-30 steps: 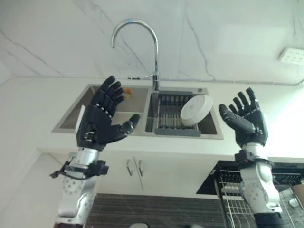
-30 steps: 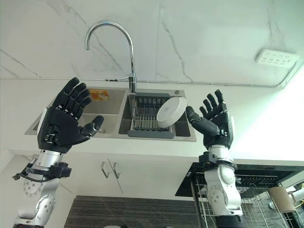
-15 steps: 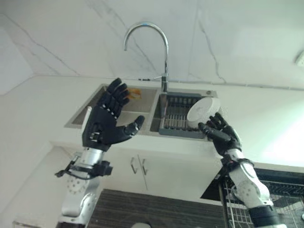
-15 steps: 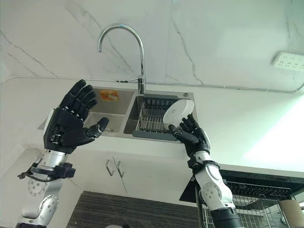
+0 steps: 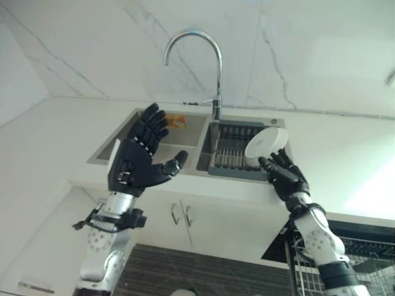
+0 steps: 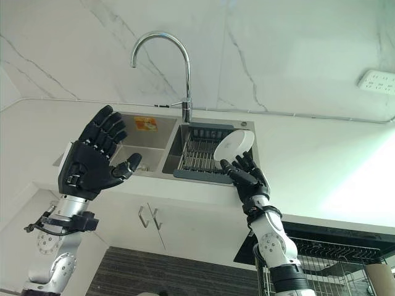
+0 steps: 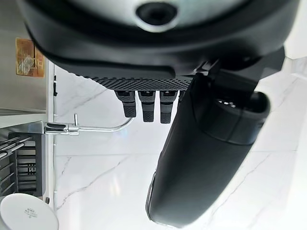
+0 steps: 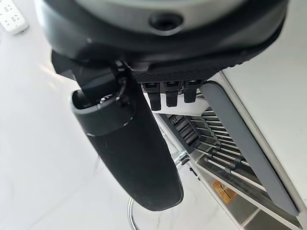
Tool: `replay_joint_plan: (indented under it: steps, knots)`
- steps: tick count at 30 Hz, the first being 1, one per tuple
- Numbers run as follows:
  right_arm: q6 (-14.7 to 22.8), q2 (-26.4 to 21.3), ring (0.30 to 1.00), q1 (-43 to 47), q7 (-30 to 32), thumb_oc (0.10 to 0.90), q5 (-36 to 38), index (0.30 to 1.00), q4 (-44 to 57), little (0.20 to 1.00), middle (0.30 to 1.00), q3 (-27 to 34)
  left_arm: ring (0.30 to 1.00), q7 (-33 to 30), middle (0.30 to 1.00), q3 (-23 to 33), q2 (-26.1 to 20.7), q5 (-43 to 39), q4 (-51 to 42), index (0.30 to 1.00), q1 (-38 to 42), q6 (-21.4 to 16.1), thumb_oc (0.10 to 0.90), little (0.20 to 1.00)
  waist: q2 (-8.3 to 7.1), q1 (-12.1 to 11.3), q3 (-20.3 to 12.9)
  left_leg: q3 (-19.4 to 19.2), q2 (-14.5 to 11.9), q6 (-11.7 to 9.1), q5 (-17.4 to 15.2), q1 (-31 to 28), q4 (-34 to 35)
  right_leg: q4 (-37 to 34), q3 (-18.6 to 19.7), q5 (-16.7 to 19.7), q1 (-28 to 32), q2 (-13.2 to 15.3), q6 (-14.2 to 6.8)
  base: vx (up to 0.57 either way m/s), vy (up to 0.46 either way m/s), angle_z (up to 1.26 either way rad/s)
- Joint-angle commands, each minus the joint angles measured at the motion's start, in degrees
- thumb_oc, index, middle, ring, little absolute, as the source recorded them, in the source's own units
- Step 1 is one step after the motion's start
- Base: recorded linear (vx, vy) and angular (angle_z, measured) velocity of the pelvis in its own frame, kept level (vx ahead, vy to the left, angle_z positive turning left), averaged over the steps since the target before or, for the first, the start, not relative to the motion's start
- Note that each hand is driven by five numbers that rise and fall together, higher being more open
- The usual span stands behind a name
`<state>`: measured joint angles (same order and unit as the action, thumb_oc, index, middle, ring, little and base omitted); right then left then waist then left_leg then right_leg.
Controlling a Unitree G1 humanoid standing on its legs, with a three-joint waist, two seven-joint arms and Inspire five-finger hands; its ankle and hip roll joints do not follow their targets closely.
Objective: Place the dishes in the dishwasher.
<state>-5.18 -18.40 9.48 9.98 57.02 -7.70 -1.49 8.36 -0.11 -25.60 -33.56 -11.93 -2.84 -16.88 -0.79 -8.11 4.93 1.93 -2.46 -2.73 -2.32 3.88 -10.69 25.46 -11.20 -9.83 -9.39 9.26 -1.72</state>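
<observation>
Setting: marble wall behind a white counter [image 5: 345,139] with a two-basin sink [image 5: 139,126].
Change: my right robot hand [image 6: 245,177] has come forward from beside the sink to its front edge, fingers spread, grasping nothing; pickup looks next.
Left robot hand [image 5: 139,161]: raised before the sink, released.
Count: one white dish [image 6: 233,145], leaning in the sink's one rack [image 6: 199,154].

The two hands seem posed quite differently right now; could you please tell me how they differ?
The left hand is raised before the sink's left basin, far from any dish; the right hand reaches low beside the white bowl in the rack. The left hand looks larger, the right hand smaller. Both are open and hold nothing.
</observation>
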Motion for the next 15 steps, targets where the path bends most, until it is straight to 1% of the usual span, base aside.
replay_joint_plan:
  steps: [1,5,9,12,15]
  knots:
    - [6.11,0.3,0.9,5.49,-1.91,0.8,0.61,0.9,5.23,0.9,0.9,3.03,0.9,0.6,0.9,0.86,-1.22,-1.05,-3.37,0.9,5.97,-4.05,0.8,0.9,-0.64,0.4,-2.43,-1.67,-1.53,-0.32,-10.56,-2.47,-6.49,-8.27,0.69,0.32,6.9,0.08,-3.9,0.0,0.0,0.0]
    - [6.29,0.3,0.9,4.79,-2.28,0.8,0.83,0.9,6.27,0.9,0.9,3.28,0.9,0.63,0.9,1.06,-1.16,-1.07,-3.37,0.9,5.82,-4.18,0.8,0.9,-0.6,0.73,-2.33,-2.01,-1.6,-0.31,-10.56,-2.54,-6.49,-8.27,0.8,0.33,6.87,0.03,-3.91,0.0,0.0,0.0]
    - [6.33,1.4,0.9,2.84,-3.61,0.8,1.32,0.9,8.84,0.9,0.9,3.8,0.9,1.15,0.9,1.67,-0.82,-0.64,-3.41,0.9,5.05,-4.68,0.8,0.9,-0.61,1.46,-2.43,-2.52,-1.74,-0.26,-10.78,-2.73,-6.49,-8.27,1.1,0.33,6.77,-0.06,-4.07,0.0,0.0,0.0]
    - [6.09,1.63,0.9,2.23,-3.07,0.8,1.88,0.9,9.72,0.9,0.9,4.05,0.9,1.34,0.9,1.88,-0.94,-0.1,-3.77,0.9,4.58,-4.77,0.8,0.9,-0.51,1.81,-2.56,-2.98,-1.92,-0.27,-10.61,-2.59,-6.49,-8.27,1.3,0.41,6.55,-0.02,-4.14,0.0,0.0,0.0]
    - [6.27,1.73,0.9,2.36,-2.71,0.8,2.33,0.9,9.04,0.9,0.9,3.9,0.9,0.2,0.9,1.44,-1.29,0.28,-3.61,0.9,4.95,-4.7,0.8,0.9,-0.35,1.83,-2.44,-3.19,-2.03,-0.31,-10.48,-2.45,-6.49,-8.27,1.26,0.51,6.39,-0.04,-4.05,-0.01,0.001,-0.02]
